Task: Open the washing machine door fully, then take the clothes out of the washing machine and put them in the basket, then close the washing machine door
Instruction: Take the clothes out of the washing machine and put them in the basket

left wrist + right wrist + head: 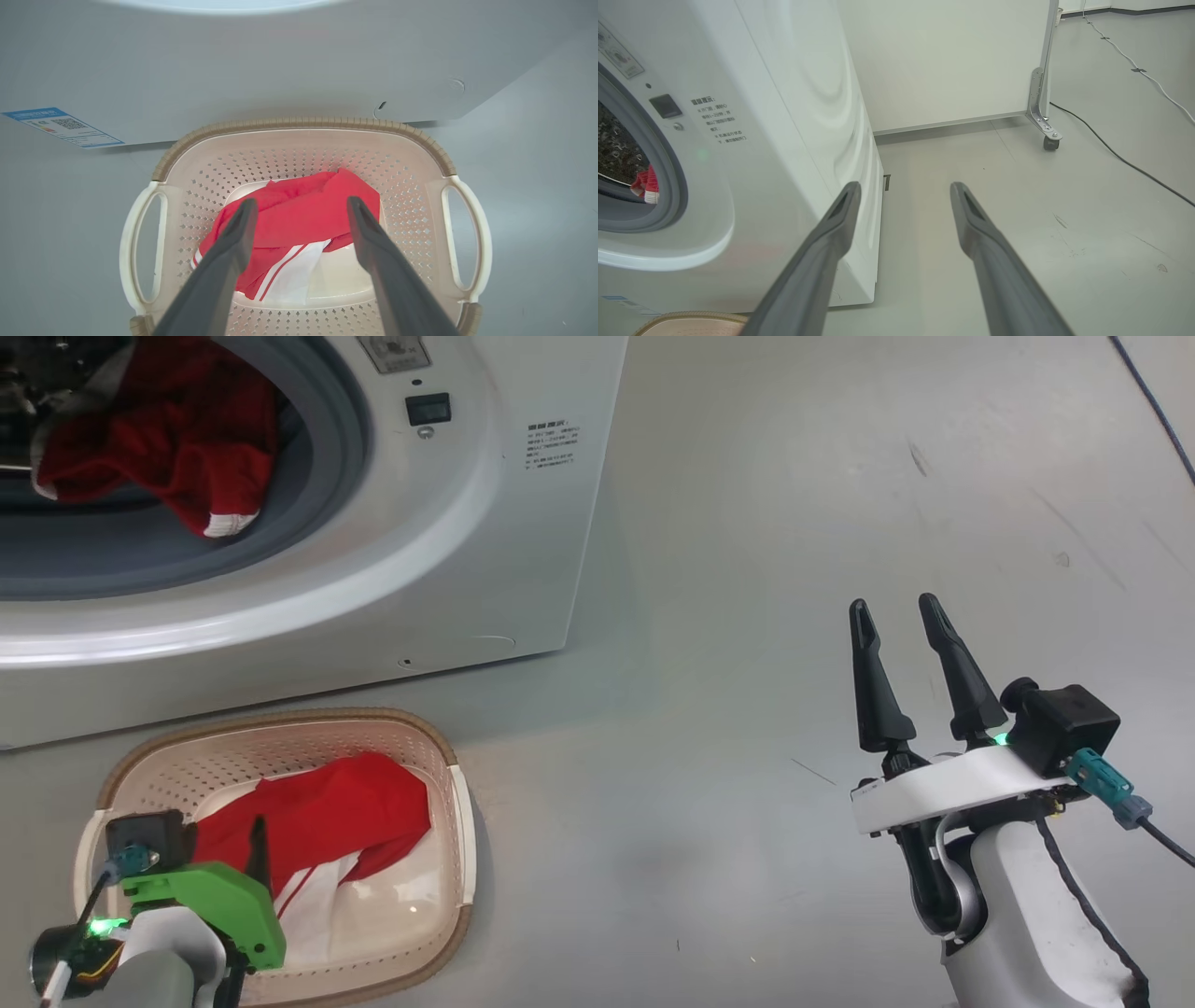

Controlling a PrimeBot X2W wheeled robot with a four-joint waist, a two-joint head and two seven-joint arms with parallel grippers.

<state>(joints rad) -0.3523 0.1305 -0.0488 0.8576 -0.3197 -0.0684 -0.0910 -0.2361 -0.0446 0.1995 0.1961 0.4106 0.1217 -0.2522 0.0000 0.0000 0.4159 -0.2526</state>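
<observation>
The white washing machine point(467, 523) stands at the upper left, its drum mouth uncovered. Red clothes point(177, 439) with white trim hang over the grey rubber ring. The washing machine door is out of view. On the floor in front sits the cream basket point(280, 721), with one red, white-striped garment point(327, 812) lying in it. My left gripper point(301, 201) hangs open just over that garment, nothing pinched between its fingers. My right gripper point(893, 605) is open and empty over bare floor, to the right of the machine. In the right wrist view it point(906, 186) points past the machine's front corner.
A white panel on casters point(948, 60) stands behind the machine. A black cable point(1111, 154) runs across the grey floor at the right. A blue sticker point(63, 127) sits low on the machine's front. Open floor point(794, 504) stretches right of the machine.
</observation>
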